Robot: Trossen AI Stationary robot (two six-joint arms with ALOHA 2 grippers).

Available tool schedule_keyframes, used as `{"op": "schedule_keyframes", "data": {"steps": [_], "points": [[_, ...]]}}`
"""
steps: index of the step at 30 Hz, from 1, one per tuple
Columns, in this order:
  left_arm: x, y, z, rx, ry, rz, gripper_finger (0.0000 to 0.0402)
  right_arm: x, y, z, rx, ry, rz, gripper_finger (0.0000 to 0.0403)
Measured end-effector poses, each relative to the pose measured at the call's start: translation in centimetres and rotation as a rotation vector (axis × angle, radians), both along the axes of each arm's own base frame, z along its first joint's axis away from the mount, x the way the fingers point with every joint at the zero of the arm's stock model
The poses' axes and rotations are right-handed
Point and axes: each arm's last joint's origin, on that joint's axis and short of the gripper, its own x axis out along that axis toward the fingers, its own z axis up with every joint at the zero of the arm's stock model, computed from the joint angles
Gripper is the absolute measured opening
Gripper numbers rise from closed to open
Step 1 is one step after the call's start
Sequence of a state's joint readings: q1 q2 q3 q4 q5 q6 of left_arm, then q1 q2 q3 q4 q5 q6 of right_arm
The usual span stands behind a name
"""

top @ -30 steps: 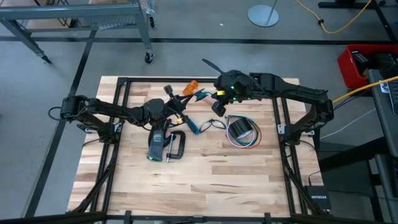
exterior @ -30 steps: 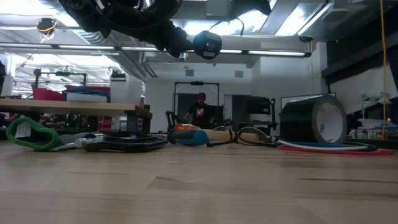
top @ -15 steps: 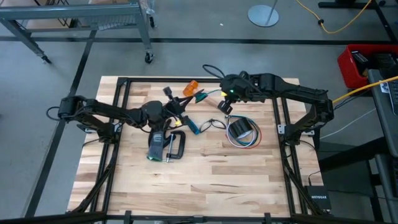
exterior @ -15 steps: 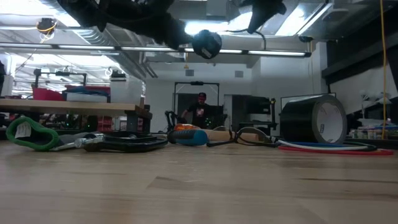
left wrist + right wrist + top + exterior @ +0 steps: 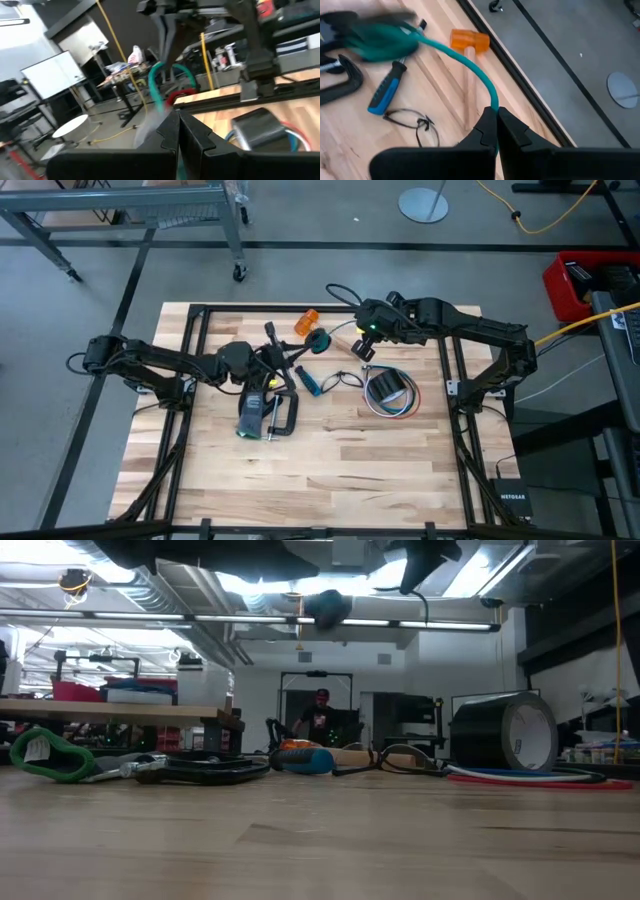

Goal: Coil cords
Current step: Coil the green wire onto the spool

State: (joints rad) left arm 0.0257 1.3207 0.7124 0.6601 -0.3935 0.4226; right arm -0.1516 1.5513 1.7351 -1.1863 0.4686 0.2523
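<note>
two grippers, both pinched shut on one teal-green cord [image 5: 465,62]: right gripper [image 5: 496,116] clamped on one end near the table's 1 o'clock edge, left gripper [image 5: 178,122] clamped on the other end just left of centre, cord strung between them above the wood. one bundle of red, white and blue wires [image 5: 392,406] ringed around one roll of dark tape [image 5: 386,388] at 3 o'clock from centre. one orange-headed mallet [image 5: 468,42] at 12 o'clock, one blue-handled screwdriver [image 5: 386,89] beside one pair of glasses [image 5: 415,120], one black c-clamp [image 5: 284,416] at 9 o'clock. pale butcher-block table [image 5: 330,470] inside a black frame. grey floor around it, one yellow cable [image 5: 545,222] at the 1 o'clock corner, one person [image 5: 320,712] far back in the workshop.
</note>
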Motion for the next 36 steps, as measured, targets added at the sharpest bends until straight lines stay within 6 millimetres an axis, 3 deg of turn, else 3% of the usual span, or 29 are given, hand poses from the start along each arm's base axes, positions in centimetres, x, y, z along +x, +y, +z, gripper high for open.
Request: {"op": "schedule_keyframes", "data": {"steps": [26, 31, 36], "points": [[-0.1, 0.4, -0.8, -0.002, 0.082, 0.067, 0.0001, 0.5, 0.0, 0.3, -0.002, -0.039, 0.056, 0.0001], [-0.2, 1.0, -1.3, -0.086, 0.094, 0.093, 0.0008, 0.5, 0.0, 0.3, -0.002, -0.038, 0.056, 0.0002], [-0.7, 2.3, -3.0, -0.250, 0.194, 0.166, 0.0041, 0.5, 0.0, 0.3, -0.002, -0.038, 0.056, 0.0014]]}}
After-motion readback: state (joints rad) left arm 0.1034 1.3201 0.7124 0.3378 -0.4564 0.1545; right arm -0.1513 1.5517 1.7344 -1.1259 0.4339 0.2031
